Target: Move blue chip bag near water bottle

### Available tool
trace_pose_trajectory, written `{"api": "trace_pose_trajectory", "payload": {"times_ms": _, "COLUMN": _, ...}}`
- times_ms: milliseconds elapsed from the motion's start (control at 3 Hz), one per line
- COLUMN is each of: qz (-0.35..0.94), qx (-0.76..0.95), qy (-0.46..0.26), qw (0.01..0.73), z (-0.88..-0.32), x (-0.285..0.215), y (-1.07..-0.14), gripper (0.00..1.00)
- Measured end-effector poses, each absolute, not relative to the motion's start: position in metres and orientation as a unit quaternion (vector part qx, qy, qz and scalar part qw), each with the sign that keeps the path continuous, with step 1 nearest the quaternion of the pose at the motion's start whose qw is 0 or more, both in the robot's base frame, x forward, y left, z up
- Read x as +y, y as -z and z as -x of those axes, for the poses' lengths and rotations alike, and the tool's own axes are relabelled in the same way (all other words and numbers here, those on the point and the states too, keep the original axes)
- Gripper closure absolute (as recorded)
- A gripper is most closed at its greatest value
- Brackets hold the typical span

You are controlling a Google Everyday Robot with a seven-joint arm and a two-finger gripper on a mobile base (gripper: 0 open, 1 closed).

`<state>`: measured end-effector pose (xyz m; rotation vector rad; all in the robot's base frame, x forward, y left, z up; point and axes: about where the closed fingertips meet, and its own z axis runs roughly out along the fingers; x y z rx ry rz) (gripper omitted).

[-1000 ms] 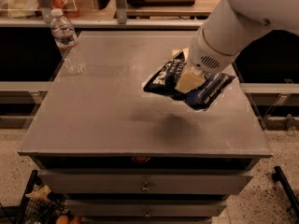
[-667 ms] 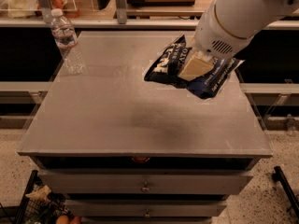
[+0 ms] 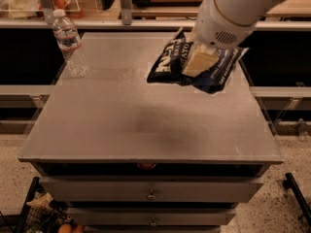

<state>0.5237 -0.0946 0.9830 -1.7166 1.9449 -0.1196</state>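
Gray table top [image 3: 121, 130] fills most of the view, with drawers [image 3: 150, 191] under it. Far to the right of the water bottle, the big white arm [image 3: 233, 8] comes down from the top corner. The blue chip bag [image 3: 170, 62] hangs in the air there, well apart from the water bottle [image 3: 68, 42], which stands upright at the far left corner of the table. The gripper [image 3: 197, 63] is at the middle of the bag, also far right of the bottle, and its claw is pinching the bag. I think the bag could slip out, because it is crinkly and held only at one spot while its ends hang loose. If the arm swings left too fast or too low, the bag could bump the bottle and knock it over, since the bottle looks light and thin. If the claw lets go too soon, the bag would land too far from the bottle. A second ago the bag was lower and closer to the front edge; now it is higher and a bit farther back, but no nearer to the bottle. The bottle has not moved.
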Motion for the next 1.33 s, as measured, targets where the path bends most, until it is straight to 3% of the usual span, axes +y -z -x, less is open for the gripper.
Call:
{"api": "trace_pose_trajectory", "payload": {"times_ms": 667, "qz": 0.726, "qx": 0.648, "qy": 0.071, "qw": 0.219, "z": -0.538, "x": -0.058, "y": -1.007, "gripper": 1.0}}
{"api": "trace_pose_trajectory", "payload": {"times_ms": 1333, "qz": 0.732, "qx": 0.634, "qy": 0.077, "qw": 0.236, "z": -0.543, "x": -0.056, "y": -1.011, "gripper": 1.0}}
